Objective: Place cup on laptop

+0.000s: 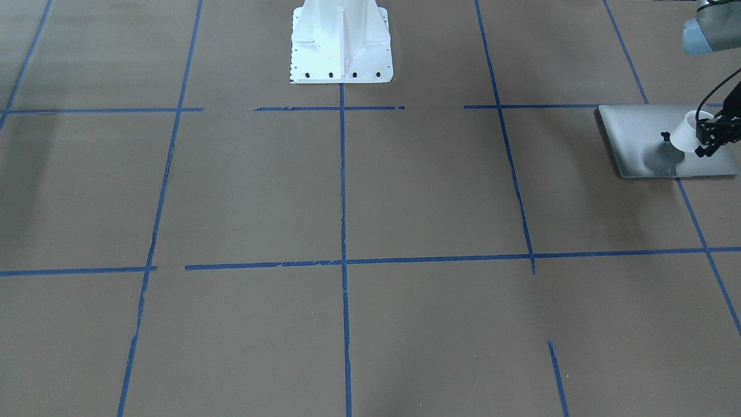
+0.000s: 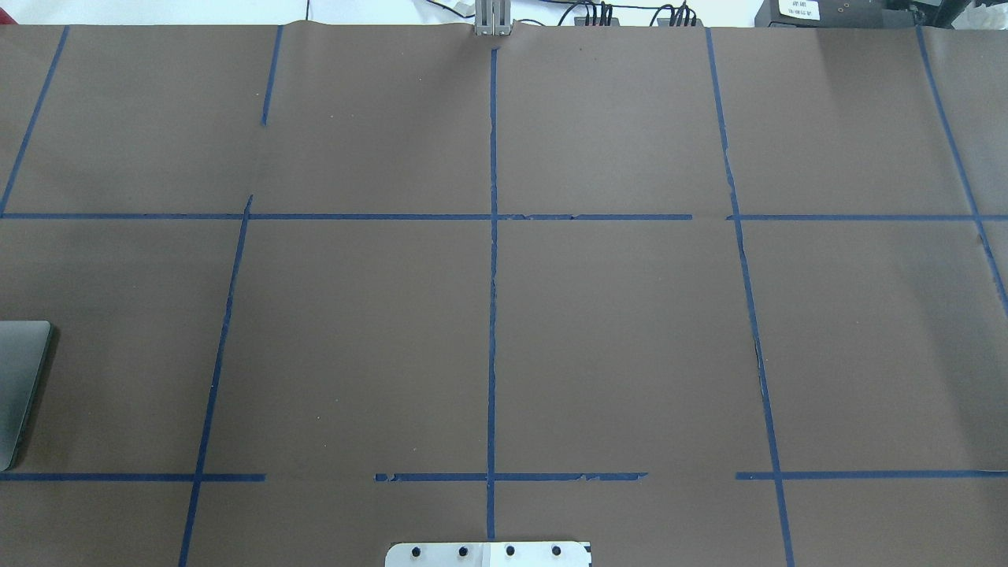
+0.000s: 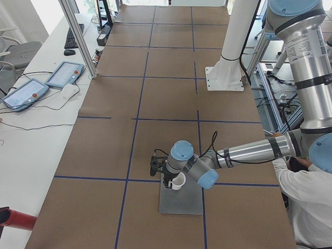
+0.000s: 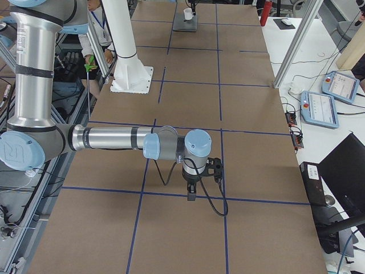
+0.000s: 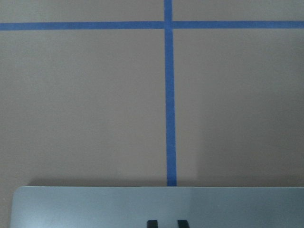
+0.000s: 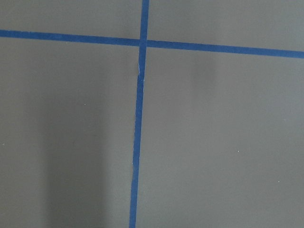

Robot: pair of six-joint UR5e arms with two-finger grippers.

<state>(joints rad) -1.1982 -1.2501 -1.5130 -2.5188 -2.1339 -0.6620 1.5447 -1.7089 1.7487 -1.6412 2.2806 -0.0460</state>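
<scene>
The silver-grey laptop (image 1: 642,130) lies closed at the table's end on my left side; only its edge shows in the overhead view (image 2: 20,386). The white cup (image 1: 684,132) is over the lid's middle, beside the dark logo. My left gripper (image 1: 703,142) reaches in from the side and is shut on the cup's wall. I cannot tell whether the cup's base touches the lid. The left wrist view shows the laptop's edge (image 5: 95,206) and two close fingertips (image 5: 152,223), not the cup. My right gripper (image 4: 191,194) points down over bare table; I cannot tell if it is open.
Blue tape lines (image 1: 343,174) divide the brown table into squares. The white pedestal base (image 1: 340,46) stands at the robot's side. An operator in white (image 3: 306,202) stands by the left arm. Control tablets (image 3: 65,74) lie on the side bench.
</scene>
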